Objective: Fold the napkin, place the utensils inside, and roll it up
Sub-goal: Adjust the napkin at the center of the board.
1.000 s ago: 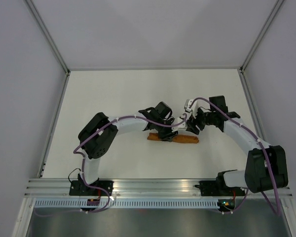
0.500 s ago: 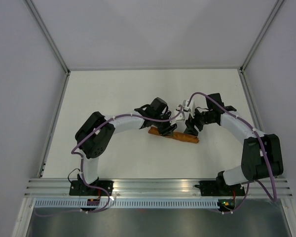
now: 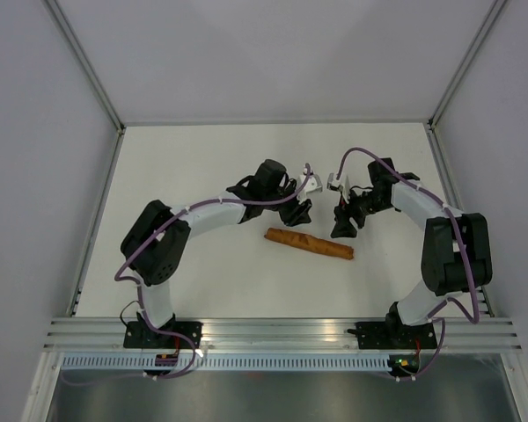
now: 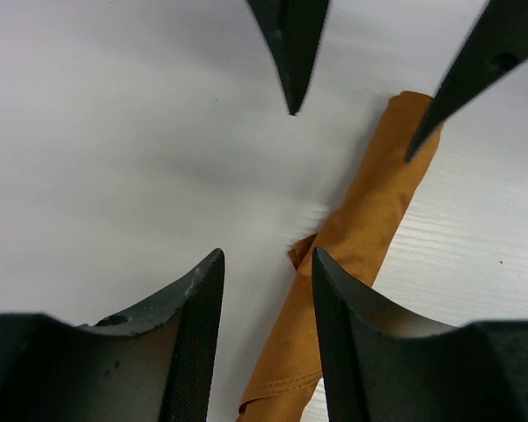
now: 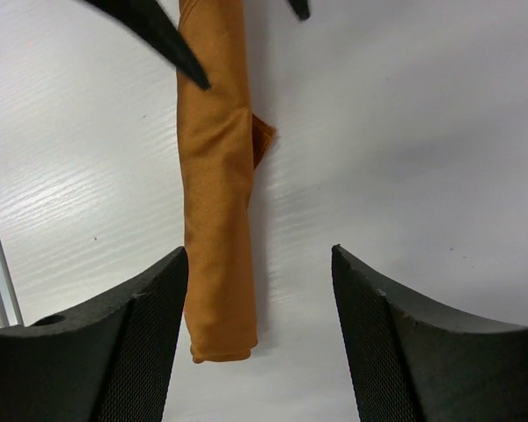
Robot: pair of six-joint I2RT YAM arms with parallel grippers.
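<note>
the napkin (image 3: 309, 244) lies rolled tight on the surface (image 3: 202, 167) (no knife shows, probably wrapped inside), with the left gripper (image 4: 266, 259) half open and the right gripper (image 5: 260, 253) wide open, both empty just beyond its far side, so rolling looks finished and only backing away remains.

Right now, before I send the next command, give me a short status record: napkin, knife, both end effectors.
napkin: rolled into a narrow tube, lying slanted on the table, with a small flap sticking out near its middle
knife: not visible in any view
left end effector: open, holding nothing, just beyond the roll's left part
right end effector: open wide, holding nothing, just beyond the roll's right end
grip on napkin: none by either arm
</note>
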